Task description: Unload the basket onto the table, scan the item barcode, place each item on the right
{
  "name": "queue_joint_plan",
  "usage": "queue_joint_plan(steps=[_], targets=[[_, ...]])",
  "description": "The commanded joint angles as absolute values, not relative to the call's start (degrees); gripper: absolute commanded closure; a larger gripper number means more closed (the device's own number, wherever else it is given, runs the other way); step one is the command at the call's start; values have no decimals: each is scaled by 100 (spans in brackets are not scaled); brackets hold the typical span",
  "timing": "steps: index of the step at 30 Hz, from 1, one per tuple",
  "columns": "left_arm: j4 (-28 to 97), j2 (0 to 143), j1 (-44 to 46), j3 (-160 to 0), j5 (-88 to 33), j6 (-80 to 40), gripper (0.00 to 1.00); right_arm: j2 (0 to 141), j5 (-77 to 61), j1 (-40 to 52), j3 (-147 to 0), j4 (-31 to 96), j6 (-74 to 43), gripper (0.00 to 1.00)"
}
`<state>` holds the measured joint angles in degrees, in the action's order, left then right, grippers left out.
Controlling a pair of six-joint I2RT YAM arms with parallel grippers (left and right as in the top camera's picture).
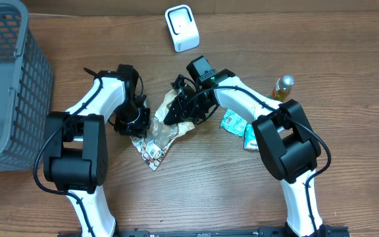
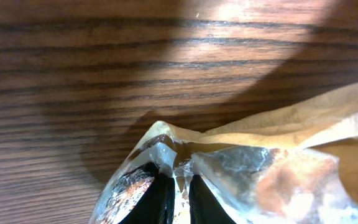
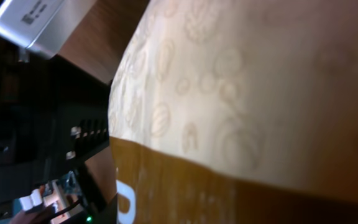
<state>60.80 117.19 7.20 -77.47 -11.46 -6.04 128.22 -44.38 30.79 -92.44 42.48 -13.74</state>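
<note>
1. The snack bag (image 1: 158,139) lies on the table (image 1: 209,191), at 6 o'clock from the white scanner (image 1: 181,27).
2. The left claw (image 2: 180,186) pinches its clear corner.
3. The right claw (image 1: 175,110) sits at its 1 o'clock end; its grip cannot be told.

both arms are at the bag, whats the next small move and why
Probably let go of the snack bag with the left tool and draw that tool back: the left tool pinches its edge, the right tool is at its far end, and the scanner stands apart beyond it.
</note>
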Motion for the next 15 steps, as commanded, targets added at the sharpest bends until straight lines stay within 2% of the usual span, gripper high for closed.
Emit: queue_joint_plan(steps=[1,7,13,15], targets=[[5994,11699,755,-7699,-1398,-690,88,12868,-4934,3142,-9196,4235,-1328,76],[6211,11688,637,-8324,-1789,-690,87,12645,-5024,3138,-9321,4300,-867,82],[6823,11646,370,-9845,-1785,-687,87,12173,-4685,3116,-9487,4298,-521,96],[6914,11644,290,-10307,-1782,-687,86,12033,-4473,3098,-9581,4311,-399,96]])
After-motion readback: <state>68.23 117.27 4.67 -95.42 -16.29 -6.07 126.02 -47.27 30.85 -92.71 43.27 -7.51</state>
